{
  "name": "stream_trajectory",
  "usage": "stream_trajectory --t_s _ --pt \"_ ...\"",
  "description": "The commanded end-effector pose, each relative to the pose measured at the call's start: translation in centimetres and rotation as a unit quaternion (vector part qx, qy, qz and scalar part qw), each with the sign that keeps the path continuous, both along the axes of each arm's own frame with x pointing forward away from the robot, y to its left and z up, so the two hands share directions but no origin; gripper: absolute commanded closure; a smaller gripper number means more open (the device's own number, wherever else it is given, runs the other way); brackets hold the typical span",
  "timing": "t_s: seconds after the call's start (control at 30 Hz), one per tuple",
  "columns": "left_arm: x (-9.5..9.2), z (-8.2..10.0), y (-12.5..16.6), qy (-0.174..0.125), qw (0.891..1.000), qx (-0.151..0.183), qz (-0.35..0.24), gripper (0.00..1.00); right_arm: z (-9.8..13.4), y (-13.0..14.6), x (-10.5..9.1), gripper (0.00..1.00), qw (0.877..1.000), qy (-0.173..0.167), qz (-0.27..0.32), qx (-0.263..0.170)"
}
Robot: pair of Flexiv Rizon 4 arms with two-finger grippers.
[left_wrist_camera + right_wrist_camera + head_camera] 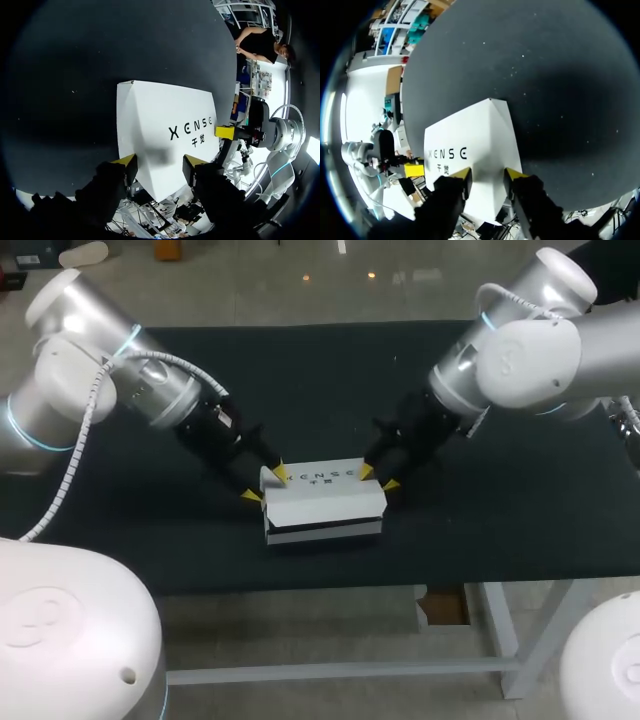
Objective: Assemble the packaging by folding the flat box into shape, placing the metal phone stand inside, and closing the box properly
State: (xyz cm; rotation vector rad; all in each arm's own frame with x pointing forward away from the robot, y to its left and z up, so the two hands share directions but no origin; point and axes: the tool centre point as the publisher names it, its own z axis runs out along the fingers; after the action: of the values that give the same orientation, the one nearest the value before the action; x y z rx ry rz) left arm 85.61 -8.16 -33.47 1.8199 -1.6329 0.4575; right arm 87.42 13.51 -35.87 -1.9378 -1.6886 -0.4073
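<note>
- Box (pixel 322 502) of white card sits mid-table (pixel 500 530), nearer the front edge than the back, already folded into a block.
- Left gripper (pixel 265 485) stands at the box's left end and right gripper (pixel 378 478) at its right end. Both have their fingers parted, tips on the end edges, with no clear pinch.
- No phone stand is in sight, so it is presumably inside, and closing looks like the step in hand.
- A dark gap (pixel 325 530) runs under the lid along the front side, so the lid seems not fully seated.
- To close it well, press both ends evenly and together, pushing straight down so the box cannot skate on the table.
- The card is thin, matte and sharply creased, and its corners will dent under hard tips.
- The table cover is black and dull, likely offering some grip.
</note>
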Motion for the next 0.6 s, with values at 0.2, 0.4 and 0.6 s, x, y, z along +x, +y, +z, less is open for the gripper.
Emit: stream_trajectory --t_s 0.2,0.4,0.6 --pt "0.51 -0.12 0.06 0.015 0.999 -0.031 -0.018 0.52 0.08 -0.05 0.31 0.56 1.0 0.011 0.002 0.011" --pt "0.72 -0.07 0.03 0.024 0.999 -0.031 -0.019 0.51 0.19 -0.03 0.32 0.56 1.0 0.015 0.002 0.012" --pt "0.92 0.19 -0.24 0.032 0.999 -0.029 -0.024 0.51 0.5 0.18 0.37 0.56 1.0 0.024 0.004 0.013"
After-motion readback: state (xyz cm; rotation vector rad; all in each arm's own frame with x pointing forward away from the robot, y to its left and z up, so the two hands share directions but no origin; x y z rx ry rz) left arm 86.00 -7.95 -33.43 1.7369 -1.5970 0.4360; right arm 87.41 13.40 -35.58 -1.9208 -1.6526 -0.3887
